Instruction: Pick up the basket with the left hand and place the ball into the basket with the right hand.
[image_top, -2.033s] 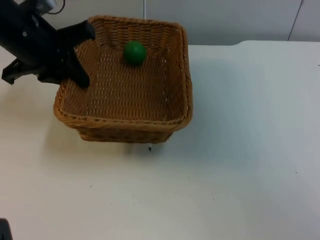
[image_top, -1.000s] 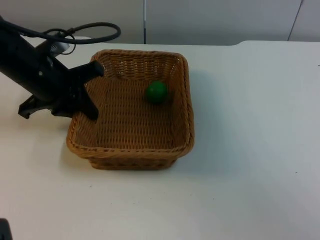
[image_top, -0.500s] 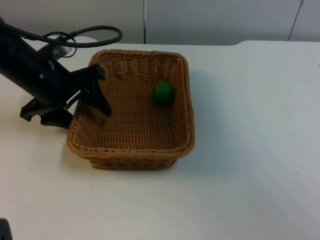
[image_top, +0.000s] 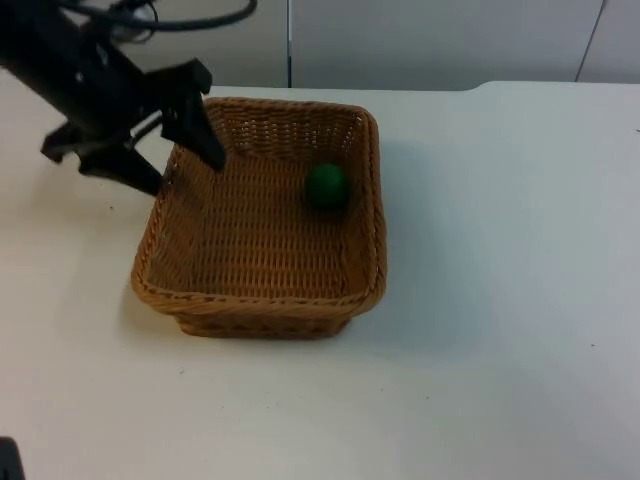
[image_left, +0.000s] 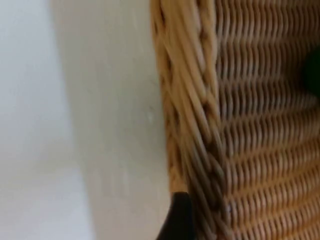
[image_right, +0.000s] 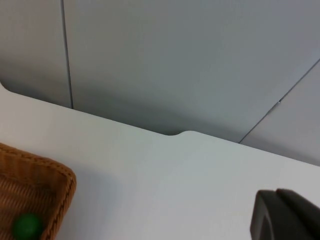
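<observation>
A: Left fingers (image_top: 172, 150)?
B: Spread, astride the brown woven wicker basket (image_top: 262, 300) left rim; I close them in half a second. It rests on the white counter (image_top: 500, 300).
A: Small green ball (image_top: 326, 186)?
B: Inside, near the right wall. Right arm waits; its fingers are shut.

Black left hand (image_top: 165, 150) with two long, tapered matte fingers.
</observation>
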